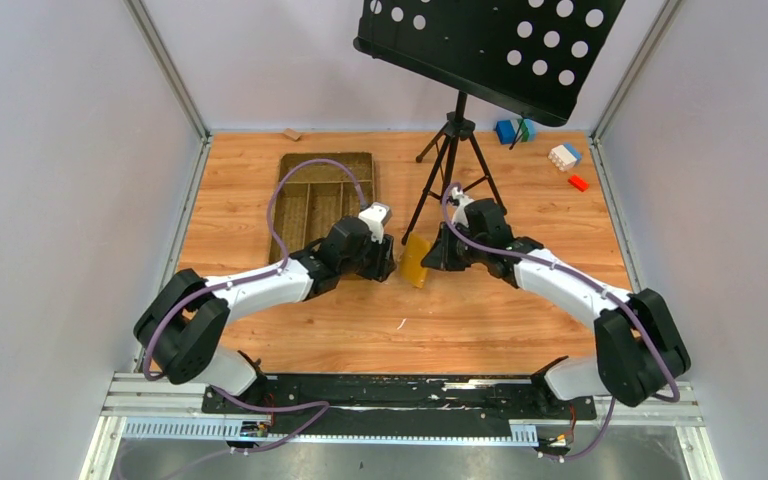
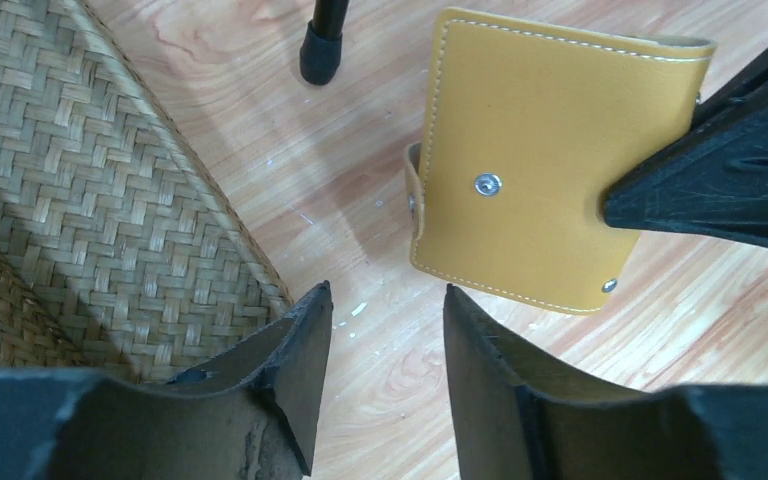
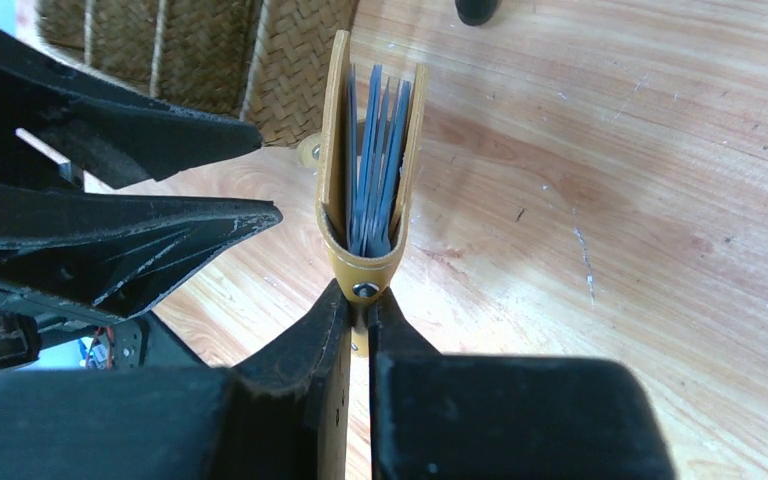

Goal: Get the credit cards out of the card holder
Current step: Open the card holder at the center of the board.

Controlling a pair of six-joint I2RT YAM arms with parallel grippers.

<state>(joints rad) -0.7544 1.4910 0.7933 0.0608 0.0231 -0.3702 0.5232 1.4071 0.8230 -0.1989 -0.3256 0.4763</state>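
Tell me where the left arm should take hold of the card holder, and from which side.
The card holder is held on edge, slightly gaping, pinched at its spine by the right fingers. Probably take the free edge of the cover facing the left fingers, from their side, one finger slipping inside.

Both arms reach inward from the near edge, wrists almost meeting in the middle. The left arm [image 1: 260,285] has its jaws parted and empty. The right arm [image 1: 560,280] has its jaws pinched on the card holder [image 2: 530,160].

Inside of card holder [image 3: 360,268] clearly visible
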